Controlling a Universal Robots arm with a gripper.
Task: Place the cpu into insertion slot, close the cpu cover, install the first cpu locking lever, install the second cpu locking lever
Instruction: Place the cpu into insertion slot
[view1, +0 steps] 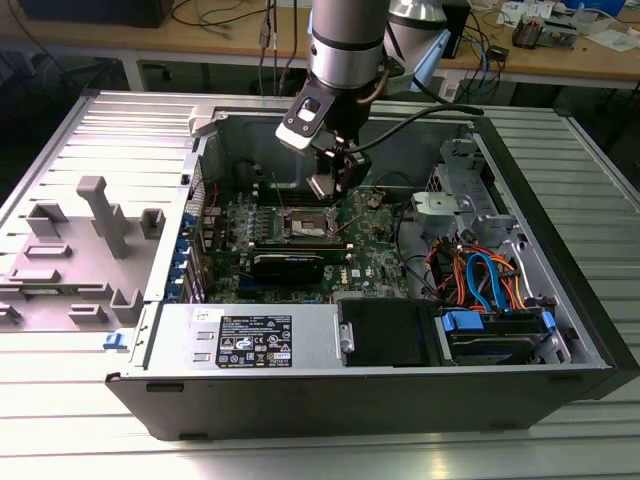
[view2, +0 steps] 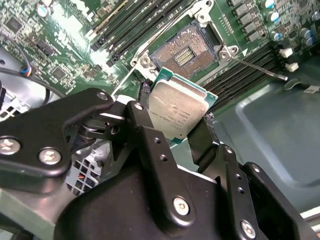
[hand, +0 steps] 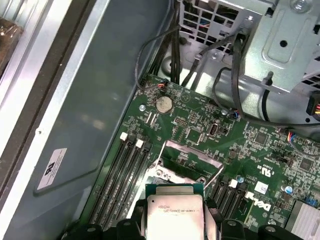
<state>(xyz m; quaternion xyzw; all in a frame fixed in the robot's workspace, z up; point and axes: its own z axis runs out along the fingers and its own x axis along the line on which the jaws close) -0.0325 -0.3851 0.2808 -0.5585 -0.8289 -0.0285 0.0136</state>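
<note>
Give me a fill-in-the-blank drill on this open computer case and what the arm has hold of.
1. The pincer is shut on the chip, holding it ____ the socket.
2. The socket is ____, its contacts bare.
3. The circuit board around the socket is ____ in colour.
4. In the exterior view, the blue and orange cables lie toward that view's ____.

Missing words: above; empty; green; right.
</note>
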